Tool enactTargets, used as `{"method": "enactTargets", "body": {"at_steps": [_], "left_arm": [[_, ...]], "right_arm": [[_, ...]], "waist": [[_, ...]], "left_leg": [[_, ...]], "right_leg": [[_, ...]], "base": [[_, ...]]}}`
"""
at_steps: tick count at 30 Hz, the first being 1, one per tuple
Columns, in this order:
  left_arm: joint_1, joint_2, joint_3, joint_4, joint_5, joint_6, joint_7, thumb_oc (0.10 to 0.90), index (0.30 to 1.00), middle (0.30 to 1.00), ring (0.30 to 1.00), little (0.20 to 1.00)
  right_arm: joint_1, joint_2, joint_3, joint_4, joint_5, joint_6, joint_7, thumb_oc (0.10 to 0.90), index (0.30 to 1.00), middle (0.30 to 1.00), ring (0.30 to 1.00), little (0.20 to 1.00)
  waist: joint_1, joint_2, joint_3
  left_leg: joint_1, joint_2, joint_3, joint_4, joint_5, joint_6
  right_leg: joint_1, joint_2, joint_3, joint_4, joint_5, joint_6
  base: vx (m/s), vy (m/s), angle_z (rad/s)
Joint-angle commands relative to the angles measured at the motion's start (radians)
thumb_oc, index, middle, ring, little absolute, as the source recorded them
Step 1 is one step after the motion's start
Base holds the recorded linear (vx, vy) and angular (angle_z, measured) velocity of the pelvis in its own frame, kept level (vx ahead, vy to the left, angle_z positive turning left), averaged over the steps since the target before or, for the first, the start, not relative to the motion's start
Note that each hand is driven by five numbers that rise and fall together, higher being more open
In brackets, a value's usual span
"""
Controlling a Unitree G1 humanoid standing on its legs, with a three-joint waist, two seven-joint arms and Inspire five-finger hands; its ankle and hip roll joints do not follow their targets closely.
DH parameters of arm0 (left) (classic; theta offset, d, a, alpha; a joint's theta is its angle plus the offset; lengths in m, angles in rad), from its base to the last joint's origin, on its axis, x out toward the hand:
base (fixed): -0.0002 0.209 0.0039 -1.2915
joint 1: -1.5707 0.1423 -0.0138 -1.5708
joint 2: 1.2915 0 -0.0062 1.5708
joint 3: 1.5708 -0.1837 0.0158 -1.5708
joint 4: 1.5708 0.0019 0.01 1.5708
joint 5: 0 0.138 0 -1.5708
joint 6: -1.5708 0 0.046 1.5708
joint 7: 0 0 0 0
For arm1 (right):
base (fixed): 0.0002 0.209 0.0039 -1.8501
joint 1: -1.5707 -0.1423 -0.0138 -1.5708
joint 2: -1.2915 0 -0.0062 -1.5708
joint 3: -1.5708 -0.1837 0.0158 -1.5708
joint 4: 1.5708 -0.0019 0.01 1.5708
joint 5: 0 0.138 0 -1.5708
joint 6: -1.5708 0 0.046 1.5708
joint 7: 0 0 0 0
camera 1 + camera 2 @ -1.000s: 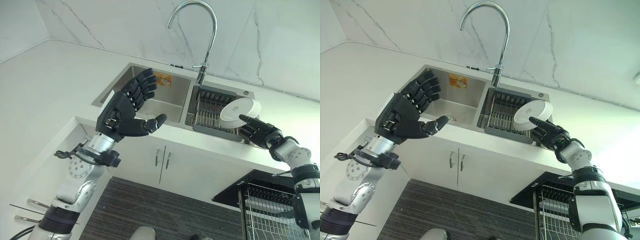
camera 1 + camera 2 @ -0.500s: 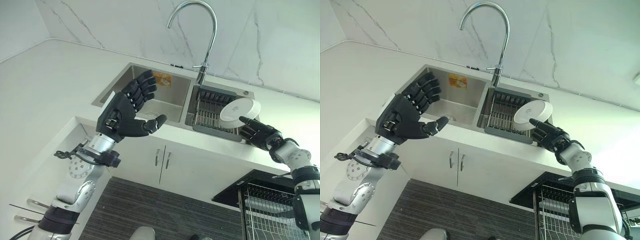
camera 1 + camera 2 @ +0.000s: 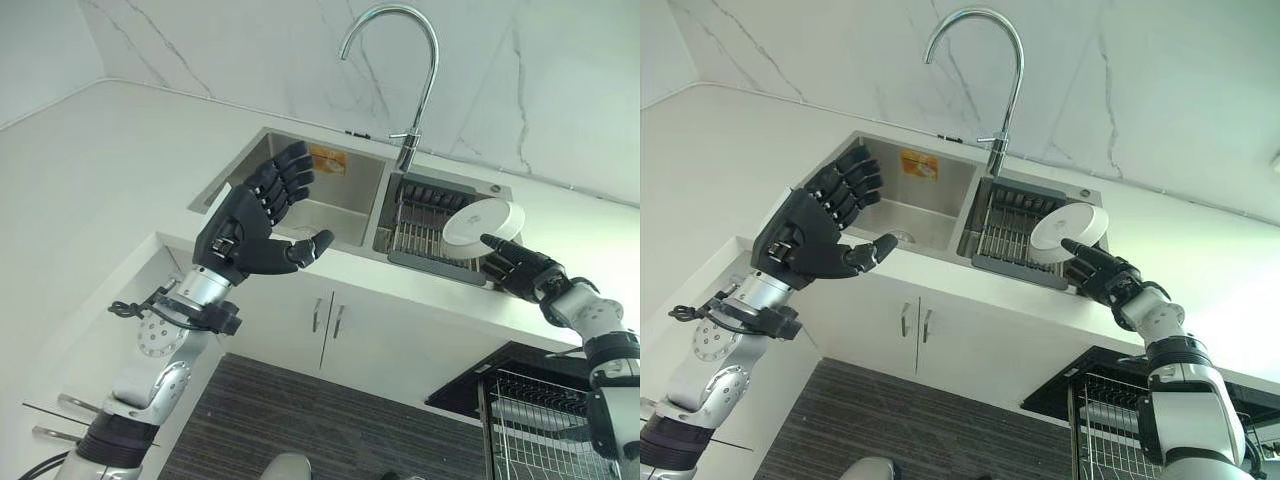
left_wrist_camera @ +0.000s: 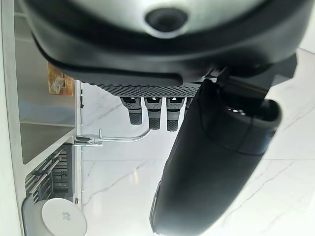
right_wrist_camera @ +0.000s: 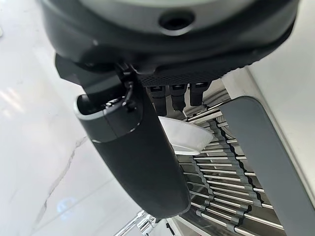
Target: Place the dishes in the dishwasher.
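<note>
**Operator:** Currently, what is the status of the pick?

**Technician:** The right hand is at the white bowl, which stands tilted on edge in the drain rack set in the right basin of the sink. In the right wrist view the thumb lies along the near side of the bowl and the fingers reach over its rim. Whether they are already clamped on it cannot be told from these views. The left hand is raised over the counter edge by the left basin, fingers spread apart, holding nothing.

**Operator:** How should the grasp be completed?

**Technician:** Judged from the pose, close thumb and fingers on opposite faces of the rim, well down the wall rather than at the lip (a glazed rim will likely slip under a shallow pinch). Confirm contact on both sides before any lift.

**Operator:** And the withdrawal?

**Technician:** Lift along the line of the rack's bars, so the bowl clears them without catching. Keep well apart from the faucet behind the rack. Then carry the bowl down toward the dishwasher rack, which is pulled out at the lower right below the counter.

**Operator:** Principal risk?

**Technician:** Probably the bowl tipping over in the rack if the thumb pushes before the fingers close.
</note>
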Motion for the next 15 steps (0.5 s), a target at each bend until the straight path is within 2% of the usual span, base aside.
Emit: {"method": "enactTargets", "body": {"at_steps": [1, 15], "left_arm": [[-0.094, 0.013, -0.005, -0.086, -0.039, -0.073, -0.012, 0.8, 0.9, 0.9, 0.9, 0.9], [-0.089, 0.016, -0.007, -0.088, -0.05, -0.068, -0.009, 0.8, 0.9, 0.9, 0.9, 0.9]], "right_arm": [[-0.15, -0.069, 0.009, 0.027, 0.021, -0.068, 0.031, 0.8, 0.9, 0.9, 0.9, 0.9], [-0.218, -0.089, 0.038, 0.076, 0.004, -0.084, 0.042, 0.8, 0.9, 0.9, 0.9, 0.9]], "waist": [[0.016, 0.032, -0.071], [0.035, 0.038, -0.077]], "left_leg": [[0.17, 0.106, 0.065, -0.095, -0.107, -0.069], [0.156, 0.116, 0.061, -0.095, -0.091, -0.084]], "right_leg": [[-0.073, -0.024, 0.053, 0.017, -0.018, 0.095], [-0.049, -0.011, 0.045, 0.017, -0.05, 0.077]], "base": [[0.0, 0.0, 0.0], [0.0, 0.0, 0.0]]}}
